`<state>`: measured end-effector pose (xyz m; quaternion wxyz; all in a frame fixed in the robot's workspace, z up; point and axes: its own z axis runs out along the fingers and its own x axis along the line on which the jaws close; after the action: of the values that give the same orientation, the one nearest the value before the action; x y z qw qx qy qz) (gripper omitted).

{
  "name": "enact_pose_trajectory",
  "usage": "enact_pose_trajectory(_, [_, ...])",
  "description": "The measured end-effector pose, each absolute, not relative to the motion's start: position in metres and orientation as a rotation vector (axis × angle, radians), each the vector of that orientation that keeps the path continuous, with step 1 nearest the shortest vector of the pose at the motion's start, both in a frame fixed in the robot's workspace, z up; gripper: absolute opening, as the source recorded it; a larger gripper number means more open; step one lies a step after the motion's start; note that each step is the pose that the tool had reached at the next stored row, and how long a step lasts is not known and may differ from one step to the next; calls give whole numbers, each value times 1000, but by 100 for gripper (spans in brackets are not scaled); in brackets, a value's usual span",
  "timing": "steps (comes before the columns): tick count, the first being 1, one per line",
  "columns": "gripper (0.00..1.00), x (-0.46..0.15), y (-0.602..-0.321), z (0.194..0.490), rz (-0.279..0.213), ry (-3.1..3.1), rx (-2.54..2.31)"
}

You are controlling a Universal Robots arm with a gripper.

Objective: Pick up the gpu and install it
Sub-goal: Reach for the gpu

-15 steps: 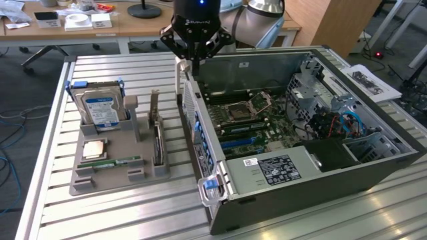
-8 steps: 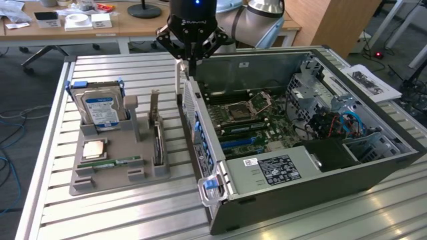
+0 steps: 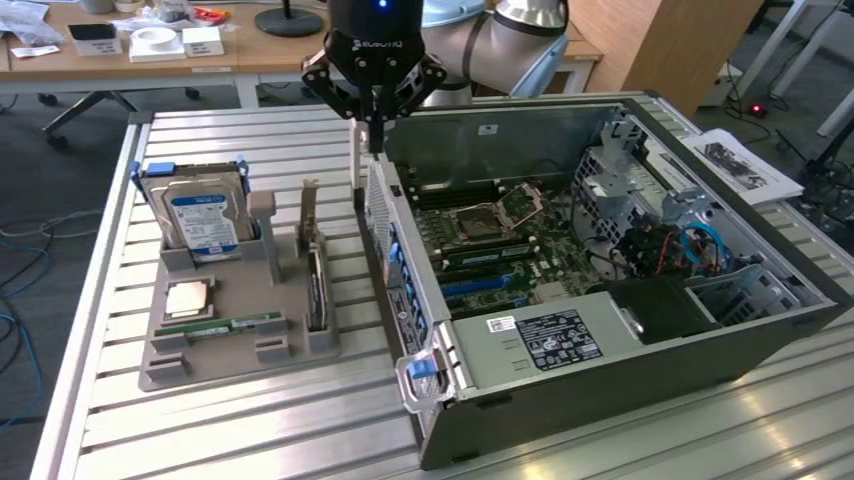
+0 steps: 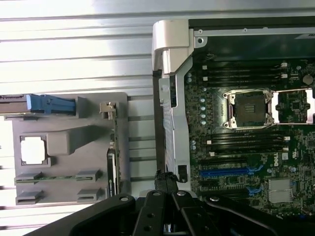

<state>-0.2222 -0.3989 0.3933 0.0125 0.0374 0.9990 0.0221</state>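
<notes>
Black claw [image 3: 375,128] pressed together, pinching nothing I can see, hangs above the open grey metal computer case's [image 3: 627,365] rear wall. Below it, well apart, the flat green gpu [image 3: 316,282] stands edgewise in the grey plastic tray [image 3: 214,352].

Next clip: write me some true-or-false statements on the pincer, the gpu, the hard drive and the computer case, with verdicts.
1. The pincer is shut. True.
2. The gpu is seated on the motherboard. False: it stands on edge in the gray holder beside the case.
3. The hard drive stands upright in that holder. True.
4. The computer case is closed. False: it lies open, with the motherboard exposed.
5. The pincer grips the hard drive. False: it hangs above the case's wall nearest the holder, apart from the drive.
</notes>
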Motion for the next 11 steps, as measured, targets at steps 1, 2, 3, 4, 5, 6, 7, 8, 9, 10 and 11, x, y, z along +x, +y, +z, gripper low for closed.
enact_pose_trajectory(1, [11, -223, -399, 393, 69, 3114, 117])
enact_pose_trajectory(2, [11, -224, -399, 393, 69, 3114, 117])
enact_pose_trajectory(3, [11, -225, -399, 393, 69, 3114, 117])
enact_pose_trajectory(4, [11, -226, -399, 393, 69, 3114, 117])
enact_pose_trajectory(5, [11, -227, -399, 393, 69, 3114, 117])
enact_pose_trajectory(6, [11, -228, -399, 393, 69, 3114, 116])
enact_pose_trajectory(7, [11, -229, -399, 393, 69, 3114, 117])
enact_pose_trajectory(8, [11, -230, -399, 393, 69, 3114, 117])
enact_pose_trajectory(9, [11, -231, -399, 393, 69, 3114, 117])
enact_pose_trajectory(10, [11, -232, -399, 393, 69, 3114, 117])
enact_pose_trajectory(11, [11, -233, -399, 393, 69, 3114, 117])
